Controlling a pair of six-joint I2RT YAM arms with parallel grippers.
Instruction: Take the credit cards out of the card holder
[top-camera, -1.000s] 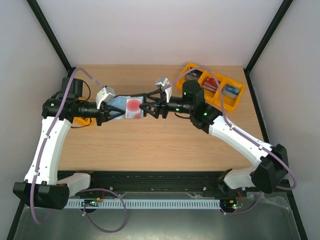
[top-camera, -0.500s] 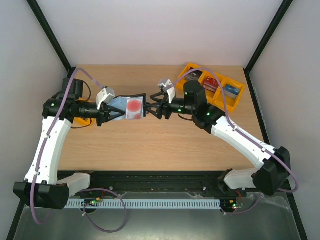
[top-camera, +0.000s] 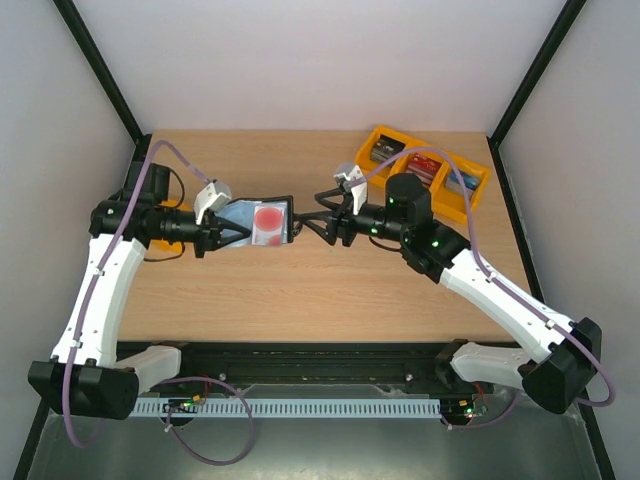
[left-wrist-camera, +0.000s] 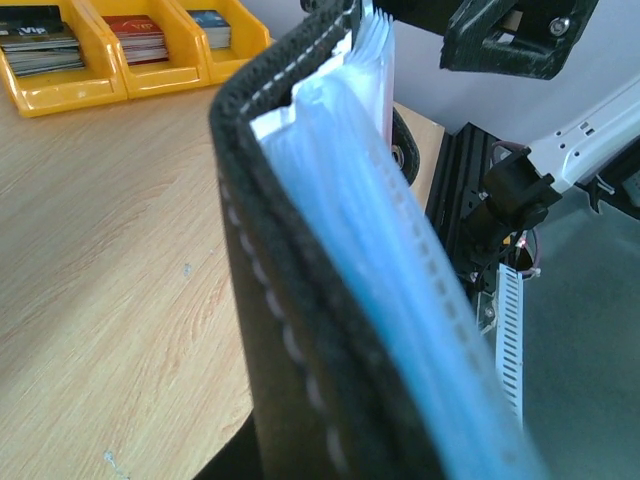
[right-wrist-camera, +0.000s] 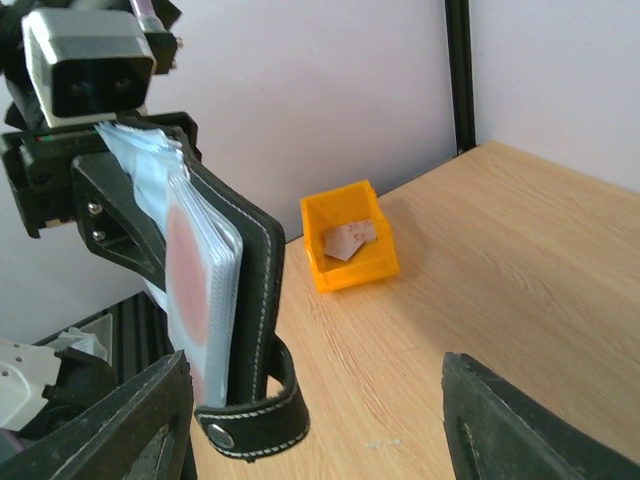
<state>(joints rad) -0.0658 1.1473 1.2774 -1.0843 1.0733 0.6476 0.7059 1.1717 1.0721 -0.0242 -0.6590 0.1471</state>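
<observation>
The top view looks down from above the near edge over the whole table (top-camera: 300, 290). The left wrist view, tight against the holder (left-wrist-camera: 290, 330), faces the trays (left-wrist-camera: 130, 60) at the far right corner. The right wrist view, also close, faces the bin (right-wrist-camera: 350, 245) by the left edge. All three share the holder.

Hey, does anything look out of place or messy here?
Nothing spilled or damaged. The card holder is held open by the left gripper, its snap tab dangling, and two pale cards lie askew in the small yellow bin.
</observation>
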